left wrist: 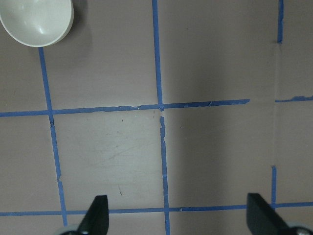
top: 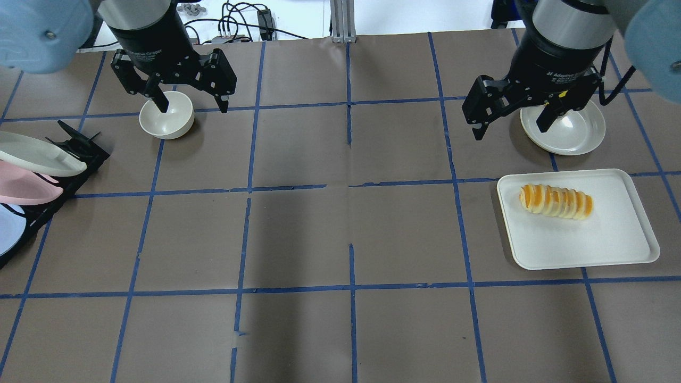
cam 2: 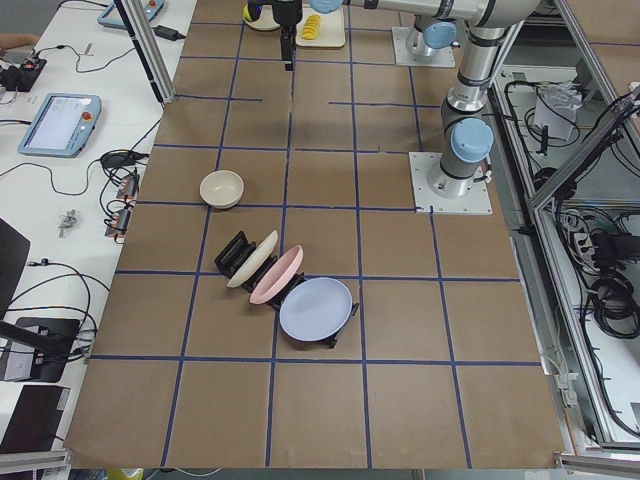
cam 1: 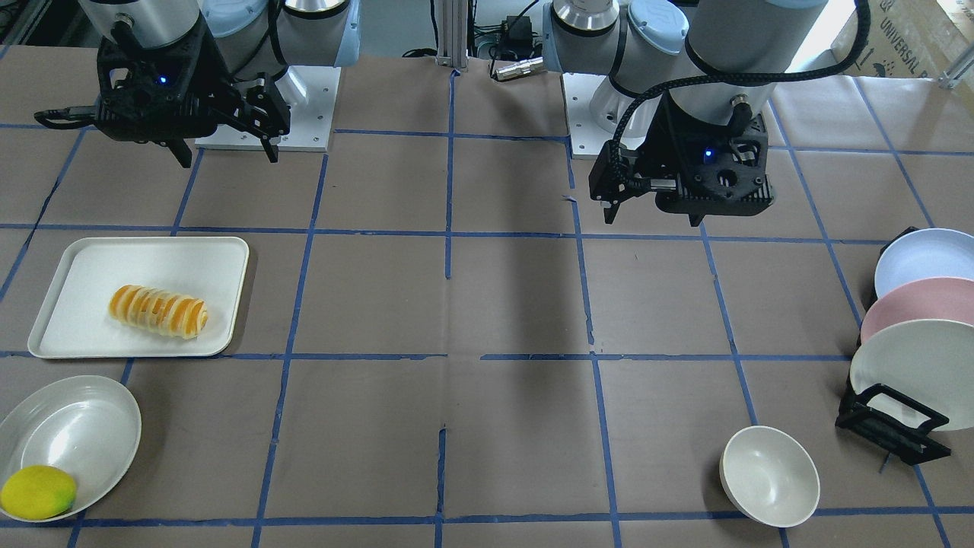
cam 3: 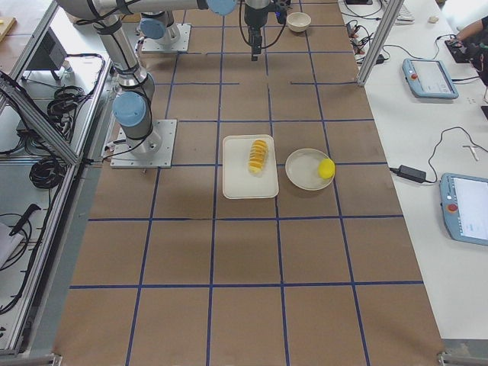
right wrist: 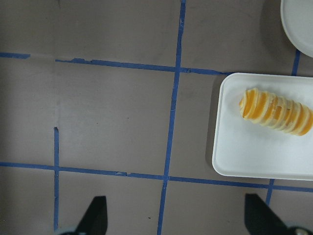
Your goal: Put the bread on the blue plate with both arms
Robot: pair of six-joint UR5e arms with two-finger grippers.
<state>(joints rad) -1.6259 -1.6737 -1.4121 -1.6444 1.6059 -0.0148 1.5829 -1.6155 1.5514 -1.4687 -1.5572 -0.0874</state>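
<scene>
Both spread apart, empty: our left end effector (top: 192,104), right end effector (top: 511,127); bread (top: 556,202) on tray (top: 585,246), blue plate (cam 1: 928,259) racked upright, ready for pickup

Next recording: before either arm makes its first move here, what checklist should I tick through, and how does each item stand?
1. Right gripper open and empty: ok, jaws apart, holding nothing.
2. Left gripper open and empty: ok, likewise.
3. Bread free to grasp: ok, it lies alone on the white tray.
4. Blue plate flat on the table: not ok, it stands on edge in the black rack.
5. Blue plate free to pull out: probably ok; it has the end slot, with the pink plate on one side only.
6. Bread on blue plate: not ok, not yet done.
</scene>
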